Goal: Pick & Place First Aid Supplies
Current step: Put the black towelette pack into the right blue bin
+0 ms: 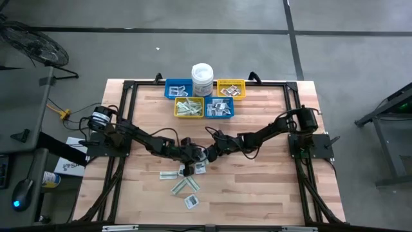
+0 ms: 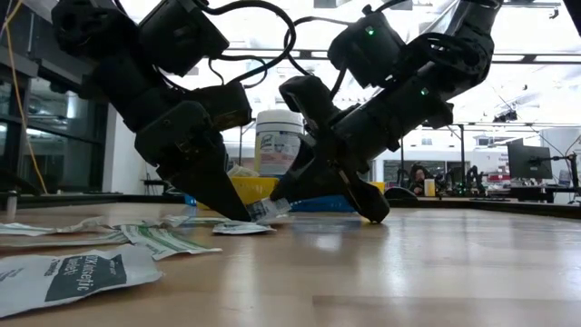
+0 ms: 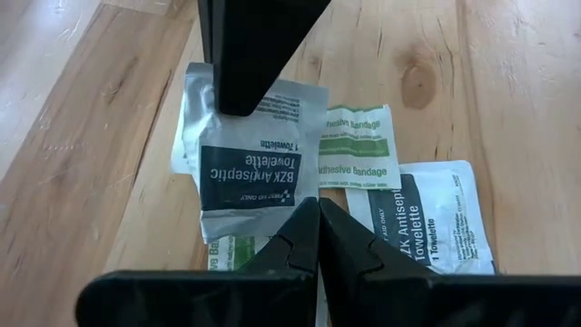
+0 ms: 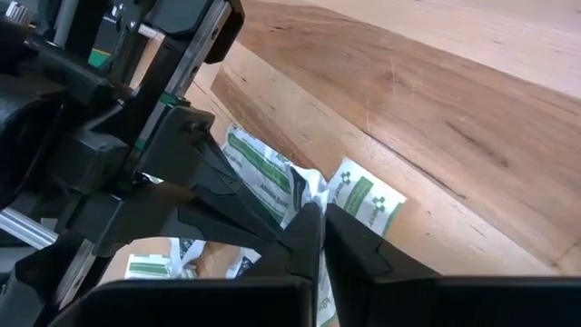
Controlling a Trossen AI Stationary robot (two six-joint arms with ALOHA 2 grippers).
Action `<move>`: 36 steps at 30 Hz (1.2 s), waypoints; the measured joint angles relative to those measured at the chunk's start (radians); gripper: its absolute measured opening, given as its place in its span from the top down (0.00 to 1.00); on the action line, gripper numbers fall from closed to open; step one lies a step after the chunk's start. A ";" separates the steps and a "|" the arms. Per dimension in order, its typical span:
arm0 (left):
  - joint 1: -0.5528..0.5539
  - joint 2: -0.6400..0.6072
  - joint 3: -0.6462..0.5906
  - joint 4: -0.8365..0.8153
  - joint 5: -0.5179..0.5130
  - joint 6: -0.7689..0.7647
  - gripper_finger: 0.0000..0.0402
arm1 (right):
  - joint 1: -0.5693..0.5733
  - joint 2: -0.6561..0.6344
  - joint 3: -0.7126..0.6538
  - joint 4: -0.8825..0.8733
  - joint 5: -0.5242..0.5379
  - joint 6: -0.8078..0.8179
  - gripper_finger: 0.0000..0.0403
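Note:
A silver-white packet printed "BZK Antiseptic Towelette" [image 3: 250, 154] is held between both grippers near the table's middle, just above other first aid supplies. My left gripper [image 3: 318, 213] is shut on one edge. My right gripper [image 4: 318, 227] is shut on the opposite edge. Under it lie a green-and-white bandage strip [image 3: 356, 145] and another towelette packet [image 3: 427, 222], flat on the wood. More packets [image 1: 185, 185] lie scattered toward the near edge. My left gripper pinches the towelette packet's dark-printed edge [image 3: 304, 195] between its two fingers, slanting down from the table's left. The packet is tilted and sits above the packets on the table. My right gripper pinches the same packet's opposite, silver edge [image 3: 263, 113] between its fingers [image 3: 241, 82]. It slants down from the table's right.
At the far side stand a white lidded tub [image 1: 202, 77], two blue bins [image 1: 178, 88] [image 1: 219, 107] and two yellow bins [image 1: 231, 88] [image 1: 188, 107] holding packets. A large packet [image 2: 77, 272] lies close to the low camera. Bare wood stretches toward the near right.

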 joint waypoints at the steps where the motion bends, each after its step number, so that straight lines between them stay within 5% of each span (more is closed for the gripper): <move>1: 0.000 0.000 0.000 0.000 -0.007 0.000 1.00 | 0.000 0.000 0.000 0.000 0.000 -0.001 0.99; 12: 0.000 -0.038 -0.001 -0.011 -0.022 0.024 0.88 | 0.000 0.000 0.000 0.000 0.001 0.000 0.99; 20: 0.000 -0.228 -0.003 -0.175 -0.050 0.134 0.74 | 0.000 -0.001 0.000 -0.002 0.002 -0.005 1.00; 36: 0.000 -0.515 0.001 -0.414 -0.212 0.137 0.73 | -0.062 -0.199 -0.002 -0.167 -0.024 -0.133 1.00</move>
